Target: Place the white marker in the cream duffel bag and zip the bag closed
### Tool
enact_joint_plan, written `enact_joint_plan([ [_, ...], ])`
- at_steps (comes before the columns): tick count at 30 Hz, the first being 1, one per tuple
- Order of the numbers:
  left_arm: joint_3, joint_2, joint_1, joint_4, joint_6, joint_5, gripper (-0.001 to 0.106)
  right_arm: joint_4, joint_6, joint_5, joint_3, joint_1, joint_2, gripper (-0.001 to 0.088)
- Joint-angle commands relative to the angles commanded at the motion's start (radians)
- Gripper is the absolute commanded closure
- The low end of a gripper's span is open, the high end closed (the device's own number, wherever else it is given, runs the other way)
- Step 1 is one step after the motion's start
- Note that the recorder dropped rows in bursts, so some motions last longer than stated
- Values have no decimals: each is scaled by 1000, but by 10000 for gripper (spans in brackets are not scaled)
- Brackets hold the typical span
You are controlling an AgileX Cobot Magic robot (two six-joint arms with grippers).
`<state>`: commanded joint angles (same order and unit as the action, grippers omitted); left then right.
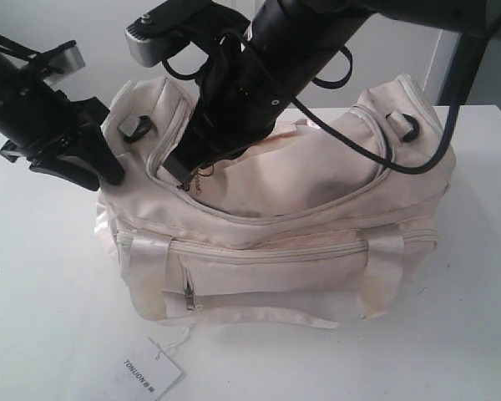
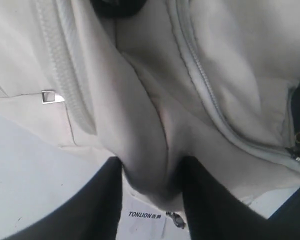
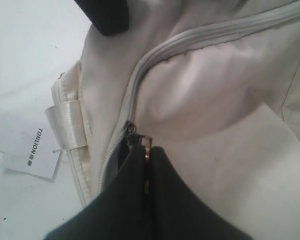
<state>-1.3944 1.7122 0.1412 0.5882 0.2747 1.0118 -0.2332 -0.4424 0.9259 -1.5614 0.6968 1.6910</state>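
So at the far left of the exterior view the left gripper is up against the left end of the cream duffel bag, and its wrist view shows the two black fingers pinching a fold of the cream fabric between them. Lower left, the white paper tag printed TONLION lies flat on the white table, just in front of the bag and tied to it by a thin string. A bit right of that, the right gripper reaches across to the left end of the curved top zipper. In its wrist view the fingers are pressed together with the gold zipper pull nipped between the tips. The bag itself sits in the middle of the frame, front pocket facing the camera, with a black strap ring at upper right. The white marker doesn't show in any view, so I can't tell where it is.
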Motion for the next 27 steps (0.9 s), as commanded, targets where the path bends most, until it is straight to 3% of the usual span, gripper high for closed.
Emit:
enact_joint_plan([
  [6,9,0,0,-2,20,-4,1053,0,0,20,0,0,0,868],
  [15,9,0,0,-47,66,-8,1053,23,0,124,0,0,-8,868],
  [27,9,0,0,-141,66,-20,1053,150,0,187,0,0,-68,868],
])
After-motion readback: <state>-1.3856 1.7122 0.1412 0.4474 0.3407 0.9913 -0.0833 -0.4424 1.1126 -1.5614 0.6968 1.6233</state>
